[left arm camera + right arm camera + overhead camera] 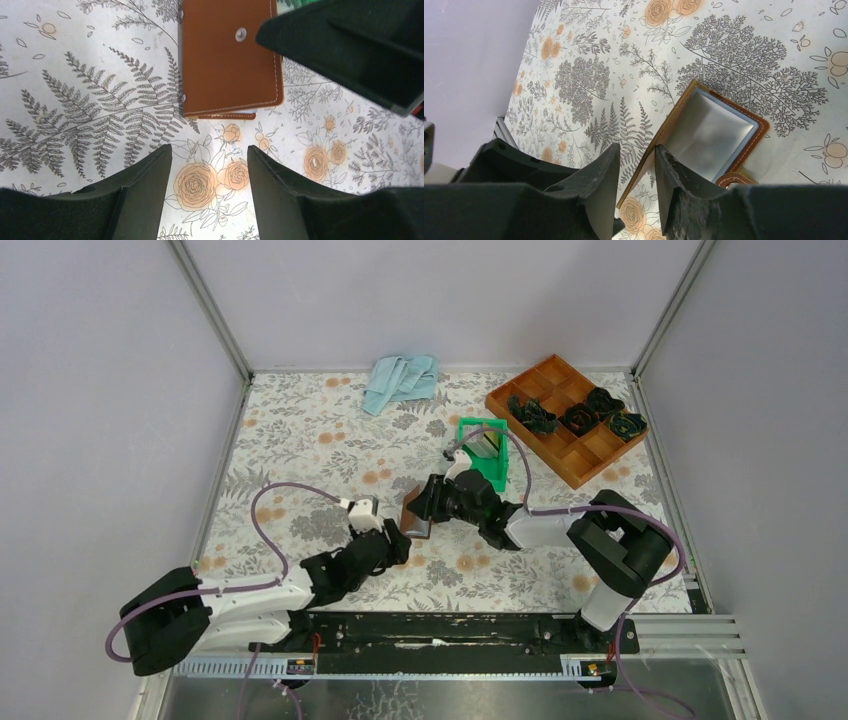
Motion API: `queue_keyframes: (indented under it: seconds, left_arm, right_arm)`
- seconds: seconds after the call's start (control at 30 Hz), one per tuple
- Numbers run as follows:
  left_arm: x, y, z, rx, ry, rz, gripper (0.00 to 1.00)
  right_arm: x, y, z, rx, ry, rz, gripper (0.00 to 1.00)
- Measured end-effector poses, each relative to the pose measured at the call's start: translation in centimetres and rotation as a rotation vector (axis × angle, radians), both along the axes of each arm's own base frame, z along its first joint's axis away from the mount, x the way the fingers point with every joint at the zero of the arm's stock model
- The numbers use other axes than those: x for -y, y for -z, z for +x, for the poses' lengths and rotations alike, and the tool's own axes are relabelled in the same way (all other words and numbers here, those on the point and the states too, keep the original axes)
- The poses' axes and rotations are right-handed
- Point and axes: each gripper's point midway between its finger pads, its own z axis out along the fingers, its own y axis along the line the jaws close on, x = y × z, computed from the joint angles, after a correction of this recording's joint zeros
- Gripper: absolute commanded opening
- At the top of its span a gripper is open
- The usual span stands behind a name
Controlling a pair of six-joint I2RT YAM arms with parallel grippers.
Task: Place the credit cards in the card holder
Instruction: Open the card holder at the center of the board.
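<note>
The card holder (pixel 227 55), a brown leather wallet with a snap stud, lies just beyond my left gripper (pixel 209 148), which is open over bare tablecloth with nothing between its fingers. Seen from above, the card holder (pixel 416 517) sits between the two grippers, tilted up. My right gripper (pixel 638 146) straddles its cover edge: the right finger (pixel 674 175) rests against the inner face and the left finger stands clear of it. Inside the card holder (pixel 751 142) shows a glossy grey rectangle (pixel 709 132); whether it is a credit card I cannot tell. A tan flat piece (pixel 488 443) stands in the green bin.
The green plastic bin (pixel 497 468) stands just behind the right gripper (pixel 428 502). A wooden compartment tray (pixel 560 455) with dark bundles sits at the back right, and a light blue cloth (pixel 400 380) at the back. Grey walls close in three sides.
</note>
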Motion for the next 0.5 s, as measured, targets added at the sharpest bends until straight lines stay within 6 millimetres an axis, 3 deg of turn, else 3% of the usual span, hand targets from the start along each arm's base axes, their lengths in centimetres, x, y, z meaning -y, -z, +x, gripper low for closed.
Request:
queue_keyframes:
  seconds: [0.5]
  left_arm:
    - [0.4, 1.6, -0.2, 0.009, -0.011, 0.109, 0.71]
  right_arm:
    - [-1.3, -0.7, 0.0, -0.006, -0.018, -0.008, 0.37]
